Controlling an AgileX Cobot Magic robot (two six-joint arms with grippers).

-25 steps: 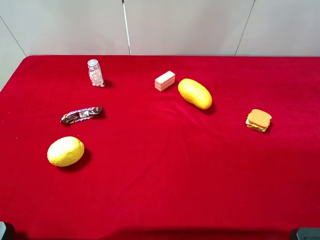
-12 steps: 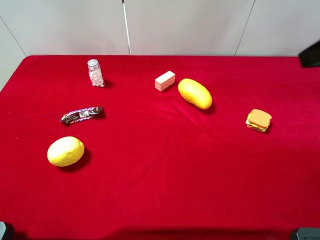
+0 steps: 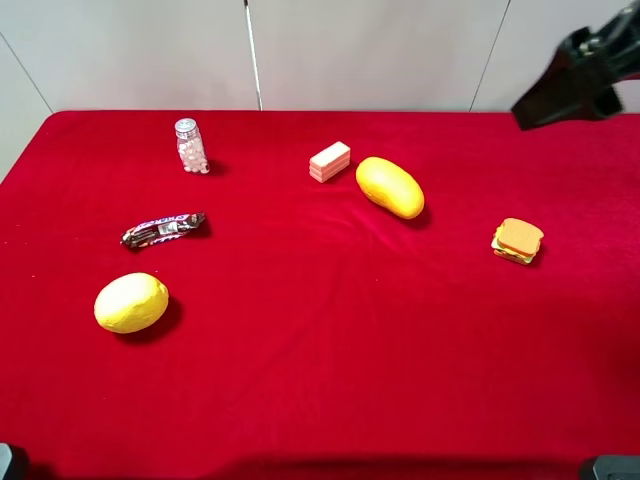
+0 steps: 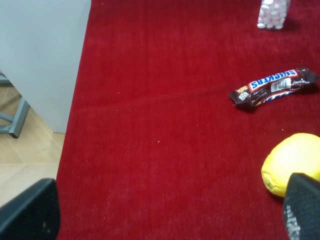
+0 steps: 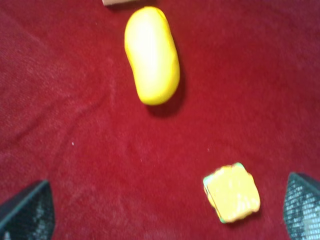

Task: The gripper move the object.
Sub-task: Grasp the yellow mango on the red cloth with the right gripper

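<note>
Red velvety cloth (image 3: 320, 400) covers the whole worktop, with pale wall panels behind its far edge. Noting the black right gripper (image 5: 164, 207) hanging in the air above the far right corner. Its two dark fingers stand wide apart with nothing between them.

From its wrist camera I look down on the elongated, smooth yellow-orange mango-shaped fruit (image 3: 390, 187). It lies flat on the cloth near the far edge, slightly right of the middle, and nothing grips it. A pink-and-white layered wafer block (image 3: 330, 161) sits just beside the fruit's far-left end. A small toy sandwich (image 3: 517, 241) lies toward the right edge, well apart from the fruit.

By the left edge, the left gripper (image 4: 166, 210) has its fingers spread wide and empty. Close ahead of it I see a round yellow lemon-like fruit (image 3: 131, 302). A dark-brown wrapped chocolate bar (image 3: 163, 229) lies beyond that. A small clear jar of white sweets (image 3: 190, 146) stands toward the far left corner.
</note>
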